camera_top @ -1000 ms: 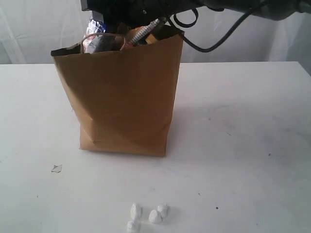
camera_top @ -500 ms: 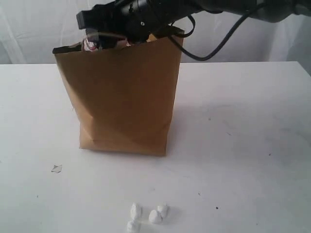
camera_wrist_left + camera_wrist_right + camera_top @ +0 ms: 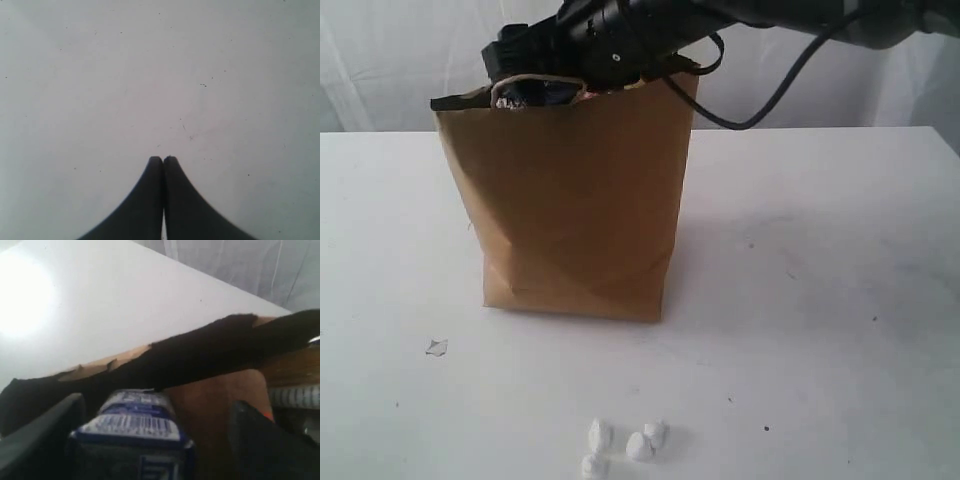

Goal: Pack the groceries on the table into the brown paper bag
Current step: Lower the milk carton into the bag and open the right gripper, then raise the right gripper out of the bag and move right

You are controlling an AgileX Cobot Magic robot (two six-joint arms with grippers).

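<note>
Right tool (image 3: 157, 405) is at the mouth of the tall creased brown kraft paper bag (image 3: 575, 200), upper left of the exterior frame. Its jaws are spread around the small blue-white carton (image 3: 132, 427), with a gap showing on one side. Left tool (image 3: 163, 159) is pressed closed, gripping nothing, over the speckled white counter (image 3: 150, 60).

The paper bag (image 3: 570, 200) is plain brown, the carton (image 3: 132, 427) blue and white, the table (image 3: 820, 300) white and faintly speckled.
</note>
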